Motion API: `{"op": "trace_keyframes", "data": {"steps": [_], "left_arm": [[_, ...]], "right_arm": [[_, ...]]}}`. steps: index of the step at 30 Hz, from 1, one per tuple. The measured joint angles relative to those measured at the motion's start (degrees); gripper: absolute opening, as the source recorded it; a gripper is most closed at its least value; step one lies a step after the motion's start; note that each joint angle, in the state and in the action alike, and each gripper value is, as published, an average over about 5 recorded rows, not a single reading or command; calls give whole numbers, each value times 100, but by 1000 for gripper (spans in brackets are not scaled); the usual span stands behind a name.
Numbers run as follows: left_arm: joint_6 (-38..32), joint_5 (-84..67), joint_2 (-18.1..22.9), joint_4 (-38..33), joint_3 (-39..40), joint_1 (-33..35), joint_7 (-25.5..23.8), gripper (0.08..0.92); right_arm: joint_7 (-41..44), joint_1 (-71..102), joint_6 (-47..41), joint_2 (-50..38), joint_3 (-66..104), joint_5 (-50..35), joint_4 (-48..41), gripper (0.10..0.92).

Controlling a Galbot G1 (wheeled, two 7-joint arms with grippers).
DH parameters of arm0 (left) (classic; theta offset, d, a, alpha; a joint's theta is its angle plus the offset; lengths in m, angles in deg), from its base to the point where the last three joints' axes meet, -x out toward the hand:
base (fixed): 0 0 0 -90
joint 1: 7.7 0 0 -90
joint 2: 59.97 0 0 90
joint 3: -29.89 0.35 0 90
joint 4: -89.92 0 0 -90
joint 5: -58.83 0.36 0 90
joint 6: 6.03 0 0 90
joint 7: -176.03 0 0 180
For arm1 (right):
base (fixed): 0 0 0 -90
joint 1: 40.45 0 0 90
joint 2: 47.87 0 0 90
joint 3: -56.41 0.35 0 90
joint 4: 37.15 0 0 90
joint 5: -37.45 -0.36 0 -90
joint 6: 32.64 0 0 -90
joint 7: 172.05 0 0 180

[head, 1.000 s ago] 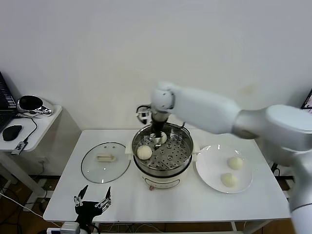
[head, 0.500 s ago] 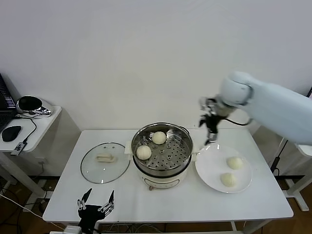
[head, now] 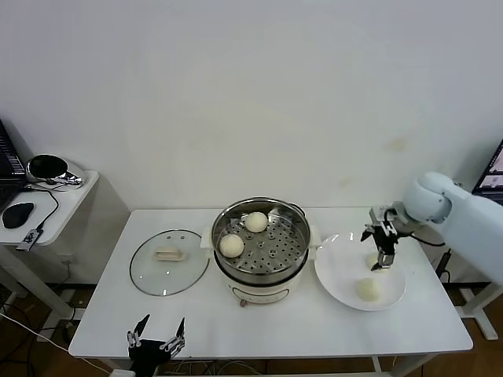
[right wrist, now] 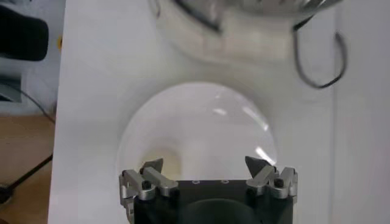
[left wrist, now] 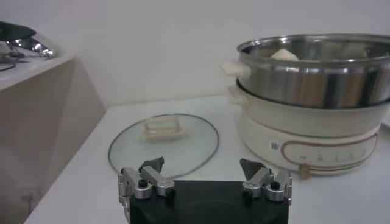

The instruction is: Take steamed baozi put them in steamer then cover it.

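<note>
Right gripper (head: pixel 383 250): jaws spread wide with nothing between them, hanging over the far part of the white plate (head: pixel 339 275), which lies just to the right of the steamer (head: pixel 262 243); the wrist view looks straight down on the plate past both fingers (right wrist: pixel 149 172)
Bun under the right gripper (head: pixel 372 259): on the plate's far side, mostly hidden behind the fingers in the head view; the gripper is not closed on it
Second plate bun (head: pixel 367 289): on the near part of the plate, apart from the gripper
Left gripper (head: pixel 156 336): jaws wide apart and empty, low at the table's near edge, in front of and to the left of the steamer, near side of the cover (head: pixel 170 261)
Cover: lies flat on the white table (head: pixel 275 326) just left of the steamer, handle up, not on the pot; the left wrist view shows it just beyond the open fingers (left wrist: pixel 152 171)
Steamer: at the middle of the table, uncovered, steel pot on a white base
Buns in the steamer: one (head: pixel 231 245) on the perforated tray at the left side, one (head: pixel 255 221) toward the back; the two are apart
Side table (head: pixel 55 196): well to the left of the steamer, holding a shiny round object (head: pixel 49 166)
</note>
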Motion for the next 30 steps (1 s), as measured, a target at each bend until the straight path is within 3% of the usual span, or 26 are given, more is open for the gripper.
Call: {"op": "trace_keyframes", "data": {"steps": [30], "left_arm": [[7,104,9,333,22,-51,21,823]], "right_arm": [[-152,1065,426,610,496,937,-823,823]]}}
